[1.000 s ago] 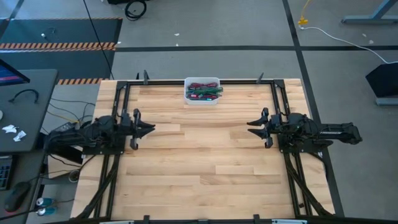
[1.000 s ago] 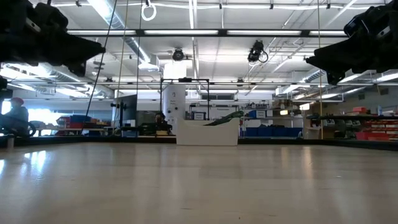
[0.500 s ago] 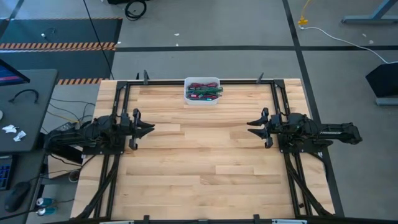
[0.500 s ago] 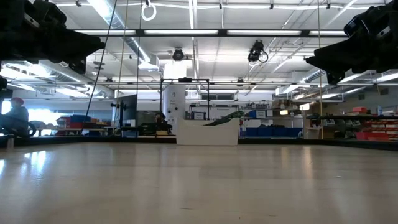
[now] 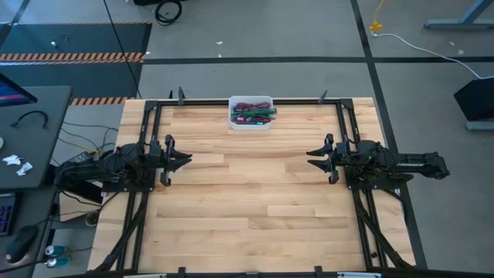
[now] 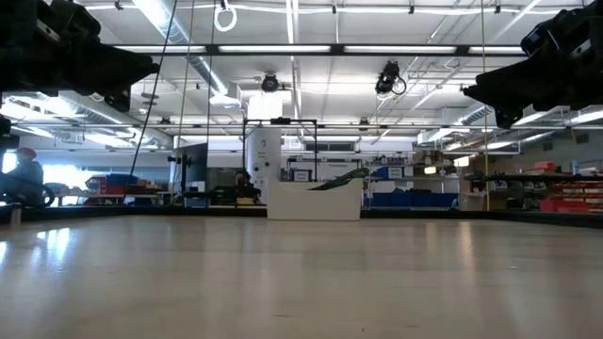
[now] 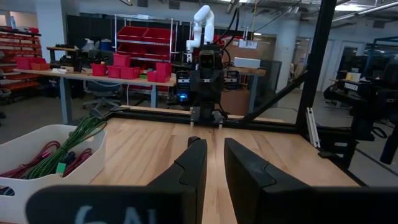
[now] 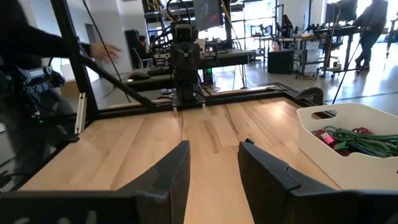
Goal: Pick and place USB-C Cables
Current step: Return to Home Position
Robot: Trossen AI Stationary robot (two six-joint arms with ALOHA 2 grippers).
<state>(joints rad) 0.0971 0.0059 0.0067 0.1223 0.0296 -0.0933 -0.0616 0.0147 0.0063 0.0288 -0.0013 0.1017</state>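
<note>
A: Where are the USB-C Cables (image 5: pixel 253 114) to be found?

B: They are heaped in the white bin (image 5: pixel 232 124), which is set at the twelve o'clock edge of the table (image 5: pixel 255 224). Red and green strands can be made out. One green loop is seen poking over the rim in the low view.

A: And the arms?

B: The left gripper (image 5: pixel 187 161) is held above the boards at nine o'clock, pointed toward three. The right gripper (image 5: pixel 310 157) is held at three o'clock, pointed toward nine. Both are kept well apart from the bin and from each other.

A: How are the fingers set?

B: In the left wrist view, only a narrow gap is left between the two dark fingers, and nothing is gripped. In the right wrist view, a wider gap is seen, and nothing is gripped there either.

A: What has changed since a second ago?

B: Very little. In the low view, the left arm's dark outline has been lifted a touch since a second ago. No shift is found against half a second ago. The right arm, the bin and the cables are found just as they were.
</note>
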